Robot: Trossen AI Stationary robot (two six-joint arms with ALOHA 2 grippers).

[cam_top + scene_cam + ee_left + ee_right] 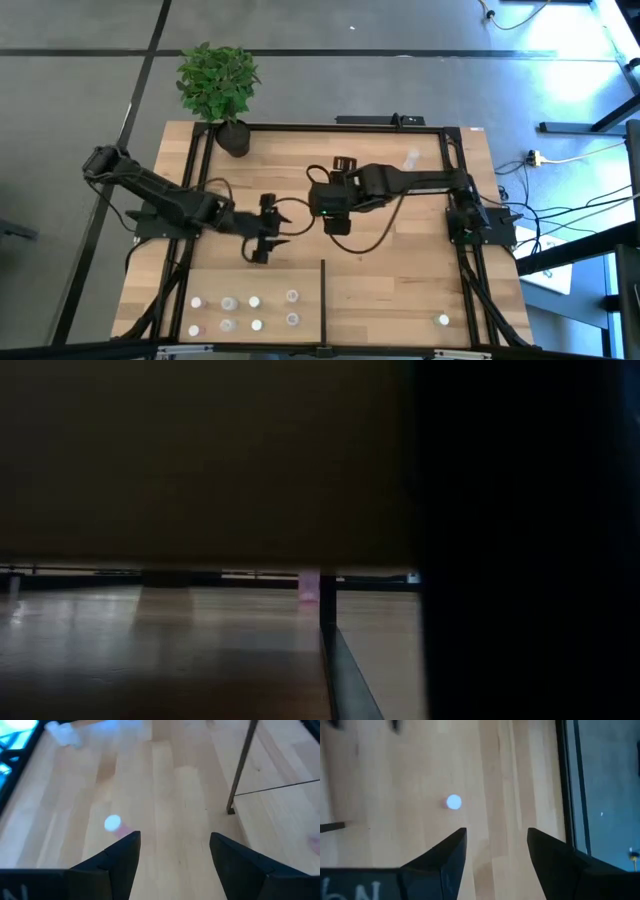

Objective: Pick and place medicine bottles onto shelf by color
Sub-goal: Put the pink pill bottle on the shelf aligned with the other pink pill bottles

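Several tiny white-topped medicine bottles point(242, 312) stand upright on the shelf point(390, 310) left of its black divider bar point(323, 300), and one point(443, 320) stands on its right part. Another bottle point(412, 157) lies near the far right corner. My left gripper point(283, 229) is open and empty over the table's middle. In its wrist view point(175, 852) a white-topped, pinkish bottle point(112, 822) stands just ahead of one finger. My right gripper point(337, 218) is open and empty close by. In its wrist view point(496, 847) a white-topped bottle point(453, 802) stands ahead of the fingers.
A black plant pot point(235, 135) with a green plant stands at the far left corner. Black rails point(455, 180) edge the tabletop. A cable point(385, 225) loops under the right arm. The low view is mostly blocked by something dark; a pinkish bottle point(309, 585) and the divider point(327, 622) show.
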